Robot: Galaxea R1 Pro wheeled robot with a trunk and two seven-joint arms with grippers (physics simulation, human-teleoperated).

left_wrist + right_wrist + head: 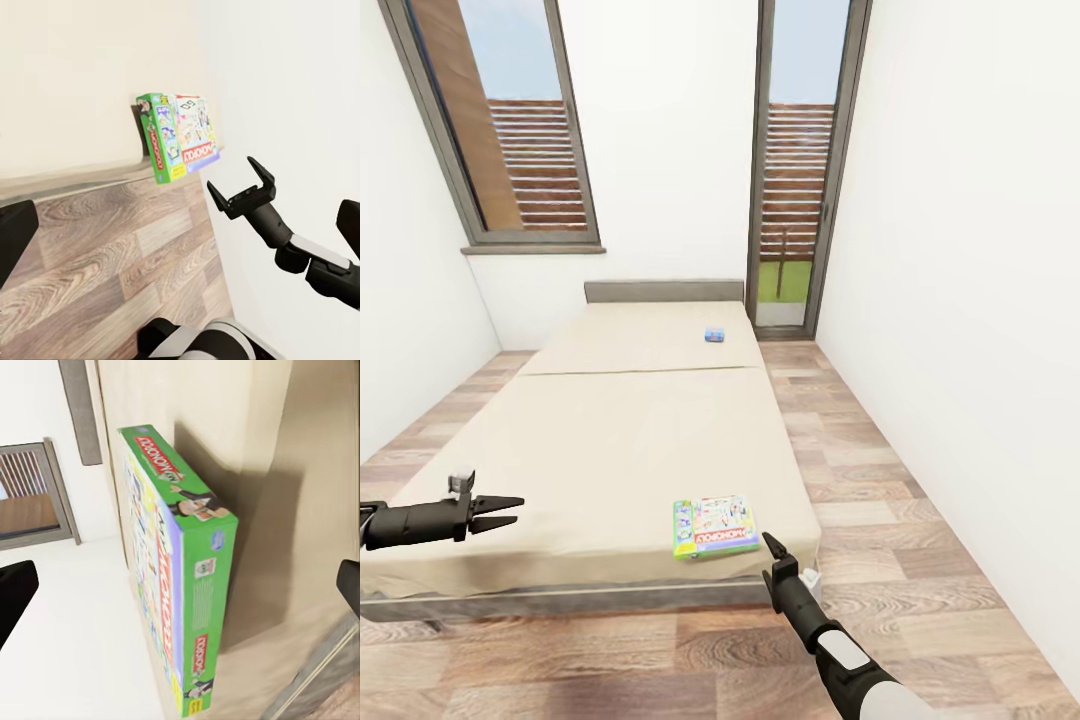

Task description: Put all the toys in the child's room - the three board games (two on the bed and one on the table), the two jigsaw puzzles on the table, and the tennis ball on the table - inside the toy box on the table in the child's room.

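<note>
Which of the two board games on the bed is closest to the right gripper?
The green Monopoly box at the bed's foot edge, just ahead of the right gripper; the small blue box lies far up near the headboard.

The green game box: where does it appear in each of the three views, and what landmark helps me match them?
Head view: green game box lies flat at the bed's near right corner, before the right gripper.
Left wrist view: box on the bed edge, beyond the right gripper.
Right wrist view: box close up, centre.
Shared landmark: the beige mattress under it.
</note>
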